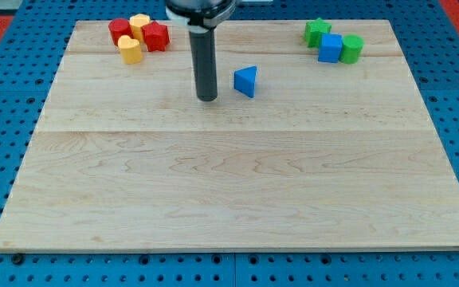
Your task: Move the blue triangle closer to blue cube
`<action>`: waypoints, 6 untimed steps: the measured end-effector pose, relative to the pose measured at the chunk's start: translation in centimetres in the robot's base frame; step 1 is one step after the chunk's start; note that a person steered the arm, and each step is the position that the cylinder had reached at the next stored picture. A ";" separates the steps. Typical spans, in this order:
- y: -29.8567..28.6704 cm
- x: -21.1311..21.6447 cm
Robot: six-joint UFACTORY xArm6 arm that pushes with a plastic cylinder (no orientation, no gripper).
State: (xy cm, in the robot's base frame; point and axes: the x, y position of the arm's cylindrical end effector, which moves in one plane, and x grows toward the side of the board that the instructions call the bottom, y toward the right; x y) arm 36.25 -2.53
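Note:
The blue triangle (246, 80) lies on the wooden board in the upper middle of the view. The blue cube (330, 48) sits near the view's top right, between a green star-shaped block (317, 31) and a green cylinder (351, 49). My tip (207, 98) rests on the board just to the left of the blue triangle, a small gap apart from it. The rod rises straight up from the tip to the view's top.
A cluster at the view's top left holds a red cylinder (119, 31), a yellow block (139, 25), a red star-shaped block (155, 36) and another yellow block (130, 49). The wooden board (229, 199) lies on a blue pegboard surface.

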 end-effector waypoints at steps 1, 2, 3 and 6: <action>6.3 -1.9; 11.8 -2.2; 13.9 -2.5; 15.7 -6.1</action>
